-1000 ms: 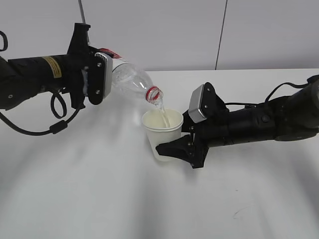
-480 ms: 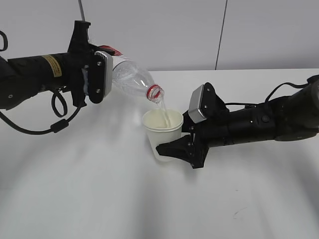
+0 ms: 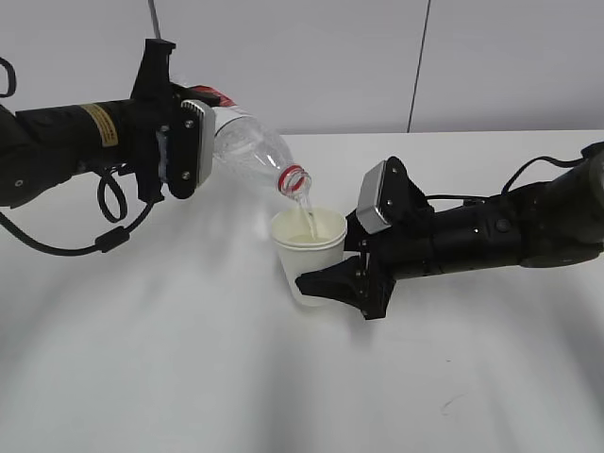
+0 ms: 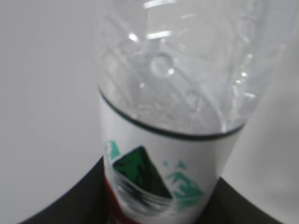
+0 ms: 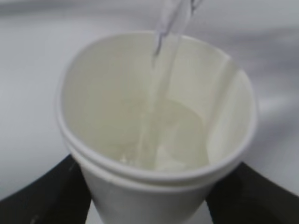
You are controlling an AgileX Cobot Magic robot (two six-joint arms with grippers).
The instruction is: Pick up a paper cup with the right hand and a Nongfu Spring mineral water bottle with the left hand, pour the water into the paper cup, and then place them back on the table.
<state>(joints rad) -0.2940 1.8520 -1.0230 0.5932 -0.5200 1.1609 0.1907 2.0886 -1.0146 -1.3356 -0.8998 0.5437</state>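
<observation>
My left gripper (image 3: 184, 142) is shut on the Nongfu Spring bottle (image 3: 250, 151) and holds it tilted, mouth down to the right, above the paper cup (image 3: 307, 247). A thin stream of water (image 3: 305, 205) runs from the red-ringed mouth into the cup. In the left wrist view the bottle's label (image 4: 163, 172) shows low in the frame between the black fingers (image 4: 70, 205). My right gripper (image 3: 330, 281) is shut on the cup's lower wall and holds it upright just above the table (image 3: 189, 377). In the right wrist view the cup (image 5: 154, 135) holds water (image 5: 173, 140) in its bottom.
A grey wall with a dark vertical seam (image 3: 420, 66) stands behind the table. A small dark scuff mark (image 3: 453, 404) lies on the tabletop at the front right. Black cables (image 3: 109, 212) hang under the left arm.
The bottle has tipped slightly and its mouth has shifted a little right over the cup. Water keeps pouring. The right arm and cup have not moved.
</observation>
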